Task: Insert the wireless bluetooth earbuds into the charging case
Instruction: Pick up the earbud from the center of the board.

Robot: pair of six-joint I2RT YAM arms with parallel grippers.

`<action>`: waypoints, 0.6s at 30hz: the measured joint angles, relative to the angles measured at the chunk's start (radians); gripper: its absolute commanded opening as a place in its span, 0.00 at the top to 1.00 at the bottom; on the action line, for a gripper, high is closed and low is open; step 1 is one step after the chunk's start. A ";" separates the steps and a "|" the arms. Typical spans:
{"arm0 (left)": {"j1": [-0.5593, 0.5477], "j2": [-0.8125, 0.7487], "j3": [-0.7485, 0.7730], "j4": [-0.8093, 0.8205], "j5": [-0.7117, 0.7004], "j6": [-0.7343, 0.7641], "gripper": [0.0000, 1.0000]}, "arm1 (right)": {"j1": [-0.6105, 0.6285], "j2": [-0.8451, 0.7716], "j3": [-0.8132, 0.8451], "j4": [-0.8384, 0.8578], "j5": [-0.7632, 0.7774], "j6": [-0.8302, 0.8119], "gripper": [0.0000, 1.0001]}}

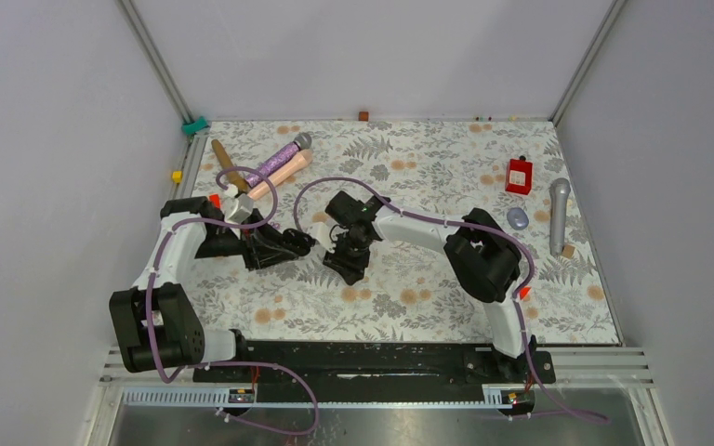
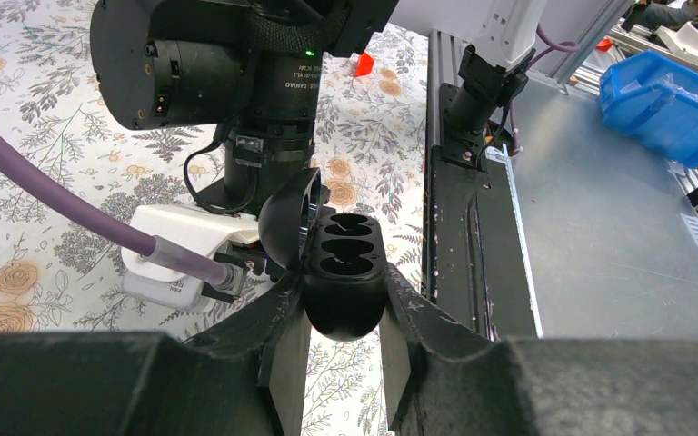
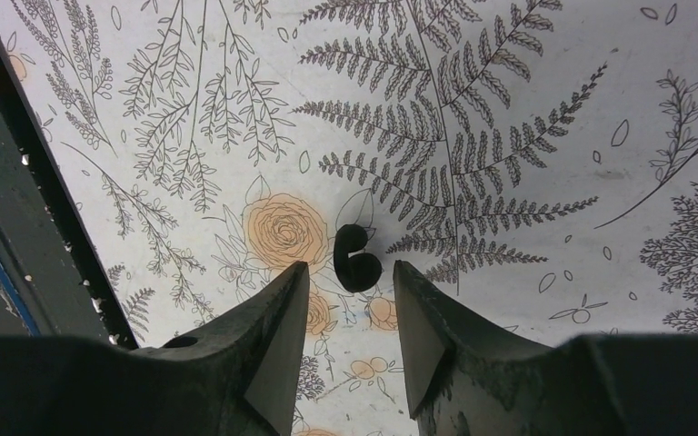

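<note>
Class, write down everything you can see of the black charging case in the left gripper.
The charging case is a rounded black shell, plastic by its look. Its lid is swung open to the left in the left wrist view, baring moulded recesses that look empty. The left gripper pinches its body between both fingers, above the floral tablecloth.
</note>
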 measured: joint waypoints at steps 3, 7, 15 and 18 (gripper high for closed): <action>0.002 0.000 0.000 0.000 0.000 0.000 1.00 | 0.000 0.003 -0.005 0.003 0.000 0.000 0.54; 0.003 0.000 0.000 0.000 0.000 0.000 1.00 | 0.000 0.003 -0.008 0.013 0.000 0.000 0.55; 0.003 0.000 0.000 0.000 0.000 0.000 1.00 | 0.000 0.003 -0.009 0.017 -0.002 0.000 0.56; 0.003 0.000 0.000 0.000 0.000 0.000 1.00 | 0.000 0.004 -0.013 0.018 -0.002 0.000 0.57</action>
